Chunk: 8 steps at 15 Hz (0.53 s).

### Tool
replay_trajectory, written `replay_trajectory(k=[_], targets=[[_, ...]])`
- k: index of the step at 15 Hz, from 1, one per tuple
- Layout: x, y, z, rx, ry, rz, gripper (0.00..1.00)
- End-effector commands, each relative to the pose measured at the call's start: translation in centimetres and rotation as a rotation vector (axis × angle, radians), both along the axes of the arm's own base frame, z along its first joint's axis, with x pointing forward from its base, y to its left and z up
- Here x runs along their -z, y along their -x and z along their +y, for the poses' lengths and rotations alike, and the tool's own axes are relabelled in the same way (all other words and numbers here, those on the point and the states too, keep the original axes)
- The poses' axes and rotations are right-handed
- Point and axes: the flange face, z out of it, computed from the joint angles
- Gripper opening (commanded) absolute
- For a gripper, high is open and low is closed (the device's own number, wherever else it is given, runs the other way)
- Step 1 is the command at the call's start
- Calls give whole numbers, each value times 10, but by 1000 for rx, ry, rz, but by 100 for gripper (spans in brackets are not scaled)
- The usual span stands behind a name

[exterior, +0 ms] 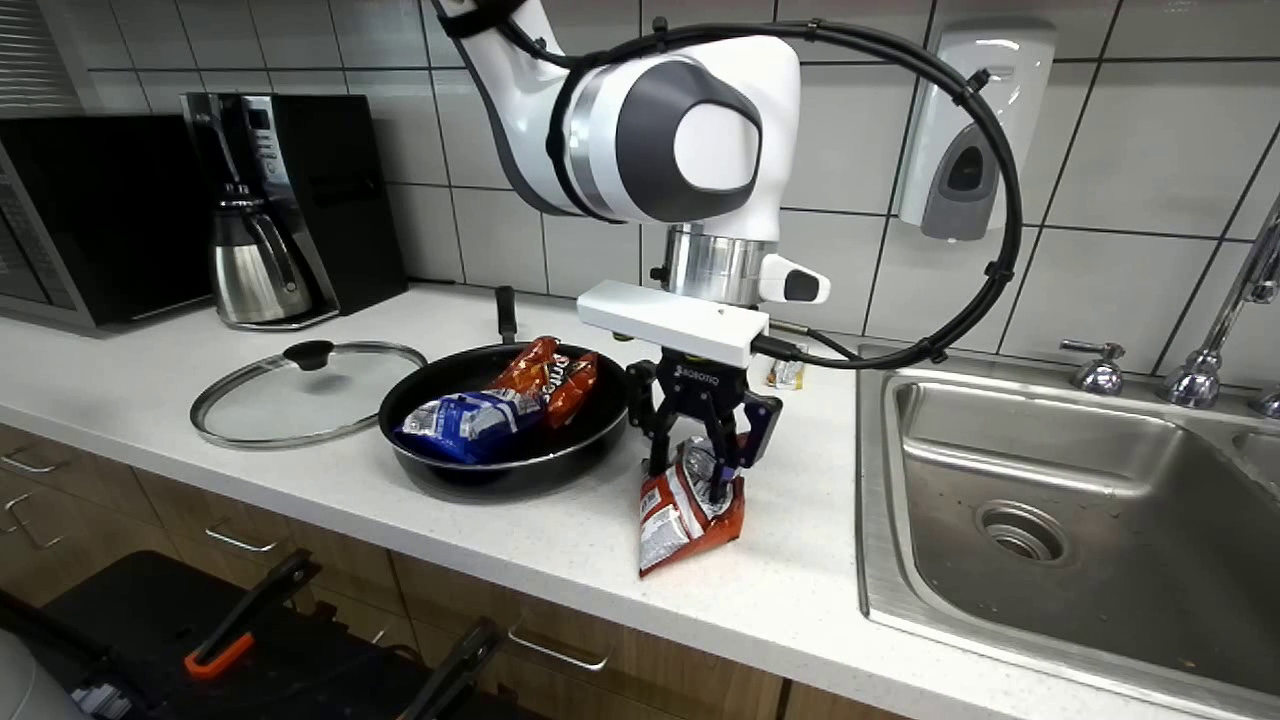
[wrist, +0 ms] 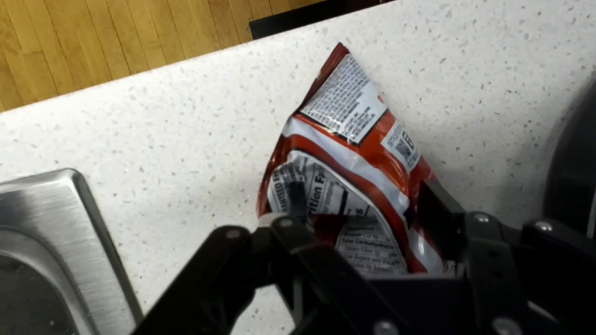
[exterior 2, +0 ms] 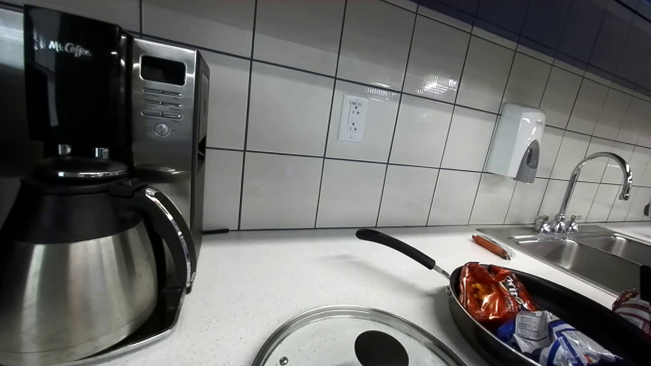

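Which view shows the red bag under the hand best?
The wrist view: the red bag appears large and central, some print readable, though the hand covers part of it. In an exterior view the bag looks smaller, beneath the hand; in an exterior view only a sliver of the bag shows at the right edge.

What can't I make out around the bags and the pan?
Wrist view: the lower end of the red bag, hidden behind the pincer.
Wrist view: most of the pan, cut off by the right edge.
In an exterior view: the near part of the lid, cut off by the bottom edge.
In an exterior view: the print on the packet, too small to read.
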Motion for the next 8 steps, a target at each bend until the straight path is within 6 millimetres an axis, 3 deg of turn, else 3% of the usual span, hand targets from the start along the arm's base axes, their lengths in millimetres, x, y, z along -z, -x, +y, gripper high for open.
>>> replay_trajectory(k=[1, 5, 6, 8], targets=[[-1, -2, -3, -17, -11, -2, 34], [-1, -2, -3, -20, -12, -2, 5], [-1, -2, -3, -21, -10, -2, 0], [-1, -3, -3, -25, -8, -2, 0]])
